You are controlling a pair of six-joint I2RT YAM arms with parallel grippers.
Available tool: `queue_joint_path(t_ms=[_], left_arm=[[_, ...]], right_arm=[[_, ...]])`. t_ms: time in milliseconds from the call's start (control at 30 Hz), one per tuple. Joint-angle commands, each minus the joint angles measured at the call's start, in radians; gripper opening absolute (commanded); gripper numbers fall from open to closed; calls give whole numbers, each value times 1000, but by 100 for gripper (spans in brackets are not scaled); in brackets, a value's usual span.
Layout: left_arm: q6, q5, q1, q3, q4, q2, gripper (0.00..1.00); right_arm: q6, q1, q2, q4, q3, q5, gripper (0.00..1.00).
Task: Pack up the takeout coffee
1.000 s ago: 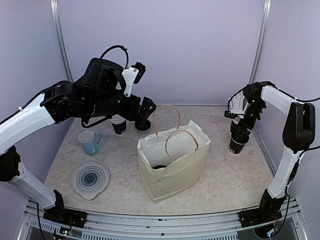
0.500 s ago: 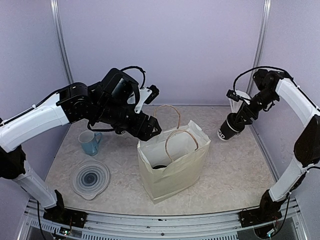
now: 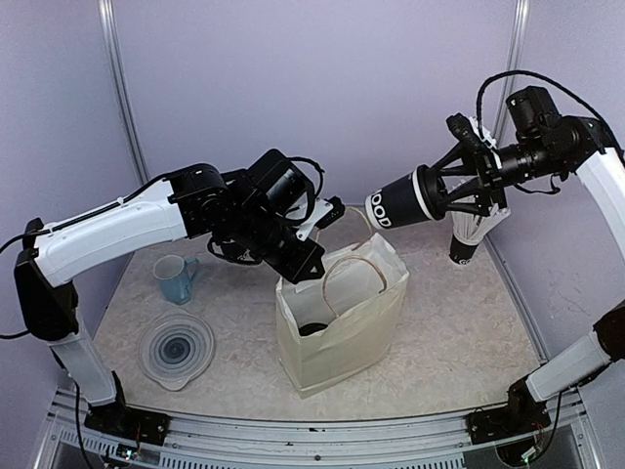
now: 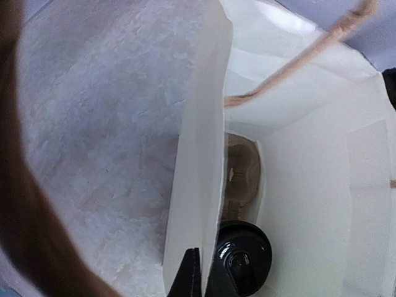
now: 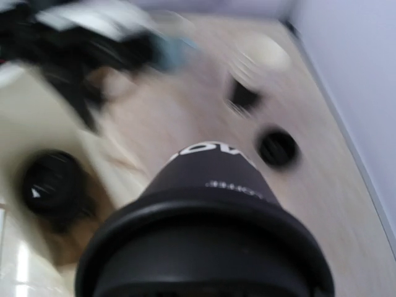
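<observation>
1. Lilac walls (image 3: pixel 312 98) at the back, and a pale speckled table (image 3: pixel 459 342) below.
2. White paper bag (image 3: pixel 342 327) stands open at centre frame with its brown rope handles up.
3. My right gripper (image 3: pixel 441 193), upper right of the top view, is clamped around a lidded cup (image 3: pixel 398 205). The cup lies on its side in the air with its base toward the bag. It is above and to the right of the rim, clear of it.
4. Right wrist view is blurred; the cup's black lid fills the lower frame.
5. My left gripper (image 3: pixel 305 264) sits at the bag's left rim. In the wrist view the bag wall runs down to my fingers (image 4: pixel 190 278). I cannot tell whether they pinch it.
6. Inside the bag, a second cup (image 4: pixel 242 260) with a black lid sits at the bottom on the brown carrier tray (image 4: pixel 242 176).
7. Left of frame: blue mug (image 3: pixel 176 278) and clear round lid (image 3: pixel 176 347).
8. Right of frame: straw cup (image 3: pixel 466 256) on the table, behind the held cup.
</observation>
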Motion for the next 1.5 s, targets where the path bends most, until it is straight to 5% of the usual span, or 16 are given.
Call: queue_joint_path(t_ms=[0, 467, 1133, 1467], left_arm=[[32, 3, 5, 85, -38, 38, 0], [67, -7, 3, 291, -126, 166, 0], [0, -84, 38, 310, -115, 163, 4], [70, -71, -45, 357, -116, 182, 15]], right_arm=[[-56, 102, -65, -7, -38, -78, 56], [-75, 314, -128, 9, -220, 260, 56], [-73, 332, -215, -36, -217, 216, 57], [-40, 421, -120, 50, -220, 428, 56]])
